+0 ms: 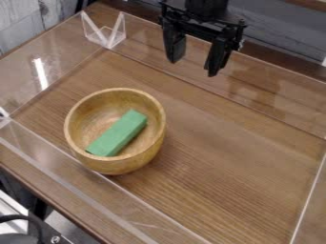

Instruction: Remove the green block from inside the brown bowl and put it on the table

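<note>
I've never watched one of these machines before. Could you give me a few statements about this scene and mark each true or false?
1. The green block lies inside the wooden bowl. True.
2. The fingers are holding the block. False: they hang open and empty, up behind the bowl.
3. The bowl is tipped over on its side. False: it sits upright on the table.
4. Clear walls border the table. True.

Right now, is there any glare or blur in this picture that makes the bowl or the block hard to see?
In the camera view, glare streaks the clear acrylic walls and a soft sheen lies on the table under the end effector; the brown bowl and green block are evenly lit and clear, though the whole picture is coarse.
</note>
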`<state>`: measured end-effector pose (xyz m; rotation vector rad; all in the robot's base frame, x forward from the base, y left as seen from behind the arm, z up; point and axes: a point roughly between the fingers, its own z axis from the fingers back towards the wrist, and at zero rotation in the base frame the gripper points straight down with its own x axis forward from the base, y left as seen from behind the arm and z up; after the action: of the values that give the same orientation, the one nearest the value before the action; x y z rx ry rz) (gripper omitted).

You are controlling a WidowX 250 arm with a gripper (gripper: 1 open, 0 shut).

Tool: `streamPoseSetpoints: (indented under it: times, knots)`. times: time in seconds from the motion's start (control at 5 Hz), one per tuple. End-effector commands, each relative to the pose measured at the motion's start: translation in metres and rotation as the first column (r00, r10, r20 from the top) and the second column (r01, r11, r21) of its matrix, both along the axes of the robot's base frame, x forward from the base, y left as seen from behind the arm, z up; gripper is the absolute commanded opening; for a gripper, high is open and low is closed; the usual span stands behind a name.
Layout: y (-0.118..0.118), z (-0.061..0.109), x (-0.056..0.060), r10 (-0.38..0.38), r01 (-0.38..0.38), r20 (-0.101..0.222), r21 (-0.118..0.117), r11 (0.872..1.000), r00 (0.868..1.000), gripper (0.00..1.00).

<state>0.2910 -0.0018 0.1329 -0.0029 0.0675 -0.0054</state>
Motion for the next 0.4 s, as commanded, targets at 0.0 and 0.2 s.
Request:
streamPoseSetpoints:
  times: [0.0,0.2]
  knots:
    - [0.014,-0.005,-0.007,0.003,-0.003,-0.006,-0.003,1.0,1.0,1.0]
    - [0.038,-0.021,-0.021,-0.001,0.001,-0.028,-0.007,1.0,1.0,1.0]
